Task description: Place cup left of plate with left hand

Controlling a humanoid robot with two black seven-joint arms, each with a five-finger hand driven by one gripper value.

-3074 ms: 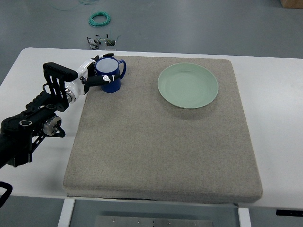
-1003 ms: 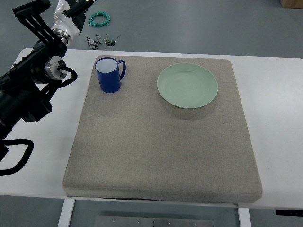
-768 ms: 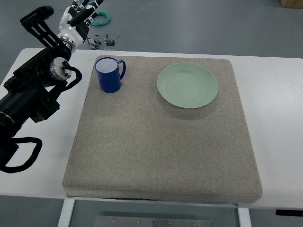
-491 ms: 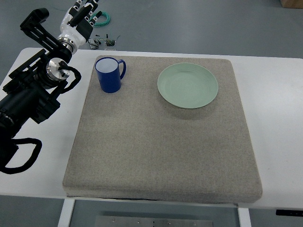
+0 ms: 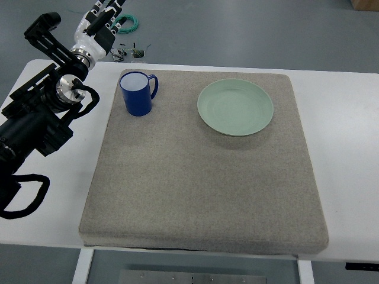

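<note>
A blue cup (image 5: 137,93) with a white inside stands upright on the grey mat (image 5: 201,171), at its far left corner, handle pointing right. The pale green plate (image 5: 235,107) lies flat on the mat to the cup's right, a clear gap between them. My left hand (image 5: 102,22) is raised beyond the table's far left edge, well above and left of the cup, fingers spread and holding nothing. Its black arm (image 5: 41,112) runs down the left side over the white table. The right arm does not show.
The white table (image 5: 343,154) extends past the mat on both sides. On the floor beyond the far edge lie a green cable coil (image 5: 128,22) and some small dark parts (image 5: 131,52). A cardboard box corner (image 5: 364,3) shows at top right.
About three seconds ago my left hand was shut on the cup; it has let go and lifted away up and left. Over the last second it hardly moved. The cup stayed put.
</note>
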